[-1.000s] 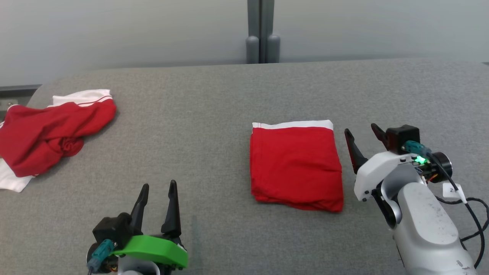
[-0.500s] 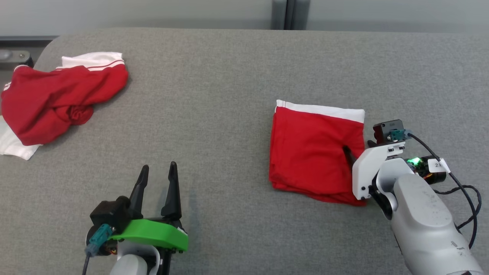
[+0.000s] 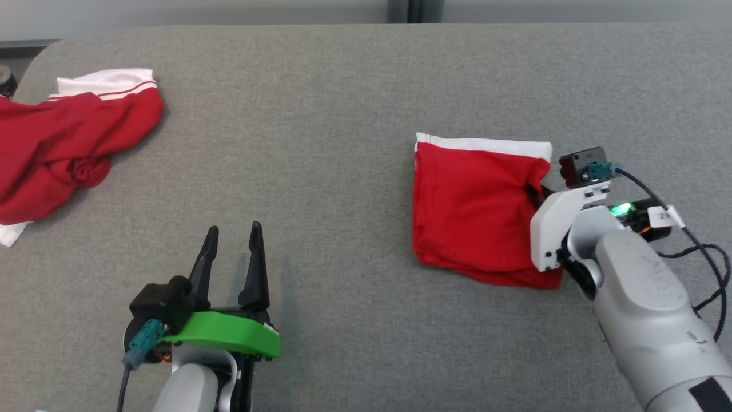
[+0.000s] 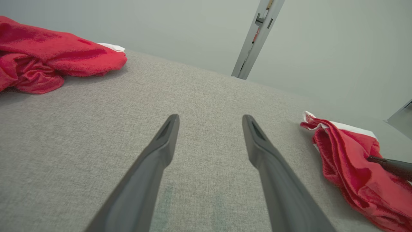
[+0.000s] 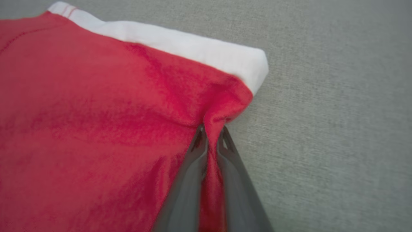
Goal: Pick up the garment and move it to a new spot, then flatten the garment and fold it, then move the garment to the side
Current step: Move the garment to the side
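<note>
The folded red garment lies on the grey fabric-covered table, right of centre. It forms a rough rectangle with a white band along its far edge. Its near edge shows several stacked layers.

The right gripper reaches in from the garment's right side. Its 2 dark fingers are clenched on a pinch of red cloth at the right edge, just near of the white band's right corner. In the right wrist view the fabric stands up in a small ridge between the tips, and creases run from it into the red panel. In the head view those tips are hidden behind the bunched edge, and the white wrist housing sits against the garment's right border. A green light glows on that wrist, and a black cable loops off to the right.

The left gripper is at the near left, well apart from the folded garment. Its 2 fingers are spread and released, with only bare table between them. A green collar wraps its wrist.

A crumpled red garment with white trim lies at the far left of the table, well apart from both grippers, and part of it runs off the left edge of the head view. Beyond the table's far edge stand a pale wall and a grey post.
</note>
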Available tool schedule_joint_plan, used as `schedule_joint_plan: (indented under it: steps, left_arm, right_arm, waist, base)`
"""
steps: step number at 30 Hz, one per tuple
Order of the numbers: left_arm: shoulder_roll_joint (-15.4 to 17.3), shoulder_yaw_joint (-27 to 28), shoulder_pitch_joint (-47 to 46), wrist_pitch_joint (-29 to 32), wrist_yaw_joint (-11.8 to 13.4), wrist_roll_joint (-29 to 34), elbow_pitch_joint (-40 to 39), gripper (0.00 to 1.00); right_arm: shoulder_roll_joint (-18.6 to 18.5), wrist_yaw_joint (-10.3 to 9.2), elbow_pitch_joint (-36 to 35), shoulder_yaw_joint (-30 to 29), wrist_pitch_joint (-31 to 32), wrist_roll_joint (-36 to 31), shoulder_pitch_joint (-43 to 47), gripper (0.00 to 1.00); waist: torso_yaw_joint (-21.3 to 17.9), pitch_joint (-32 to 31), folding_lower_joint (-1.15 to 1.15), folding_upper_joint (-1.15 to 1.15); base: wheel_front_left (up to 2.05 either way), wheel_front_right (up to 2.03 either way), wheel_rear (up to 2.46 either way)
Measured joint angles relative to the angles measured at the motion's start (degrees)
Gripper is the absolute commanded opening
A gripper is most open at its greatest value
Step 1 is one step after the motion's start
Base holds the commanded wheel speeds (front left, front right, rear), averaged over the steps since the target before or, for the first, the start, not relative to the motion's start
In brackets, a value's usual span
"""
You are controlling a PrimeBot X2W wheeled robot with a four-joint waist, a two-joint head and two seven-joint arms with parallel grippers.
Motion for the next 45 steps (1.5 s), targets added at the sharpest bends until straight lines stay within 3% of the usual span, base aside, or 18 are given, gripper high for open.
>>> schedule_joint_plan:
  steps: [13,21,29,35,42,45]
  left_arm:
    - [0.0,-1.5,-3.5,0.0,-0.8,3.6,-0.6,1.00]
    - [0.1,-2.4,-6.8,0.0,-1.8,6.6,0.1,1.00]
    - [1.0,-2.9,-8.7,0.0,-2.3,7.5,0.4,1.00]
    - [1.2,-3.2,-9.3,0.0,-2.5,7.8,0.4,1.00]
    - [1.4,-2.6,-10.6,0.0,-2.2,8.0,-0.6,1.00]
    - [1.5,-2.1,-11.0,0.0,-2.0,8.0,-1.6,1.00]
  right_arm:
    - [-9.7,-0.08,-4.7,-5.3,-0.6,-1.5,-3.9,0.00]
    - [-10.3,-0.08,-6.5,-11.4,-1.9,-2.9,-4.0,0.00]
    - [-8.1,-0.08,-6.3,-14.5,-3.9,-6.3,-4.9,0.00]
    - [-6.6,-0.08,-4.1,-16.0,-5.0,-9.1,-8.0,0.00]
    - [-10.8,-0.08,-1.6,-15.8,-4.6,-12.5,-16.2,0.00]
    - [-14.3,-0.08,-0.1,-15.2,-4.1,-13.8,-19.3,0.00]
  waist:
    - [-8.9,2.6,0.00,0.00]
    - [-15.1,6.0,0.00,0.00]
    - [-19.2,10.2,0.00,0.00]
    - [-19.8,12.3,0.00,0.00]
    - [-17.0,13.7,0.00,0.00]
    - [-15.3,14.6,0.00,0.00]
  base:
    - [0.00,0.00,0.00]
    - [0.00,0.00,0.00]
    - [0.00,0.00,0.00]
    - [0.00,0.00,0.00]
    - [0.00,0.00,0.00]
    - [0.00,0.00,0.00]
